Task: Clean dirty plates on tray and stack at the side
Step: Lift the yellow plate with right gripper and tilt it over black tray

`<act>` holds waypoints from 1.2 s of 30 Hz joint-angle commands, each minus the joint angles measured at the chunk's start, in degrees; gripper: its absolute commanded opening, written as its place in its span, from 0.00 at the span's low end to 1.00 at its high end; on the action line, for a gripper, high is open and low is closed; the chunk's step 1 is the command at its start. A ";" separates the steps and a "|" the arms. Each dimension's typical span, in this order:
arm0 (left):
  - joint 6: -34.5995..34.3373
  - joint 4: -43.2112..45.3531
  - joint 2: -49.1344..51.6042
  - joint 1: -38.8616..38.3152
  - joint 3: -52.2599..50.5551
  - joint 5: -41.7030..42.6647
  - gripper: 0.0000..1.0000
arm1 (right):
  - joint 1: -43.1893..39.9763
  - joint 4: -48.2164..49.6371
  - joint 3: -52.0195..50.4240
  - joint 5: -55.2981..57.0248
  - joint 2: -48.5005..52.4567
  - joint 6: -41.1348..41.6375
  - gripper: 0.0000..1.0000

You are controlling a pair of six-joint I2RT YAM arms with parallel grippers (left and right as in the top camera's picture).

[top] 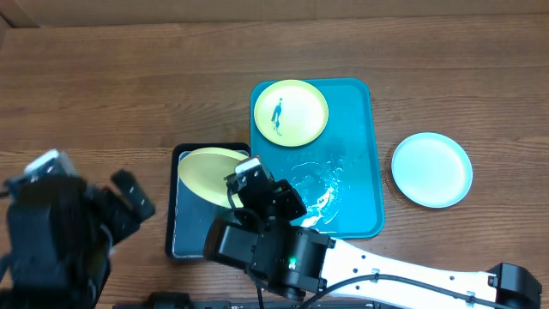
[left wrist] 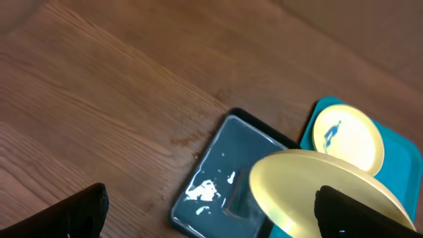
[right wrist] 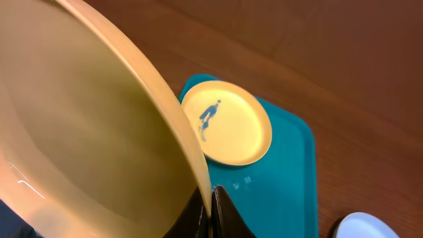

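**Above the dark tray [top: 184,236], a tilted yellow plate [top: 206,172] is held**

On the wooden table [top: 103,94], the turquoise tray [top: 356,129] is placed just beside the dark tray. A smeared yellow plate [top: 291,112] is laid at its far end. A light blue plate [top: 431,169] is set on the table, to the right. The tilted yellow plate is pinched at its rim by the closed right gripper [right wrist: 211,211]. The left gripper [left wrist: 211,205] is spread wide, with nothing held.

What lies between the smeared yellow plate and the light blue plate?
Overhead view: nothing but bare turquoise tray floor and its rim, then a strip of bare table.
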 commanded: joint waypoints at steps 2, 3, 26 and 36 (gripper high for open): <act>-1.53 0.13 0.17 0.26 0.37 -2.45 1.00 | 0.59 0.15 0.90 6.21 -0.15 0.66 0.04; -1.55 0.13 0.20 0.26 0.37 -2.45 1.00 | 0.59 0.17 0.90 6.23 -0.15 0.66 0.04; -1.53 0.11 0.20 0.26 0.37 -2.45 1.00 | 0.63 6.82 0.92 9.94 -0.15 -7.13 0.04; -1.55 0.13 0.20 0.26 0.37 -2.45 1.00 | -11.76 6.69 -0.59 -20.76 -0.13 2.19 0.04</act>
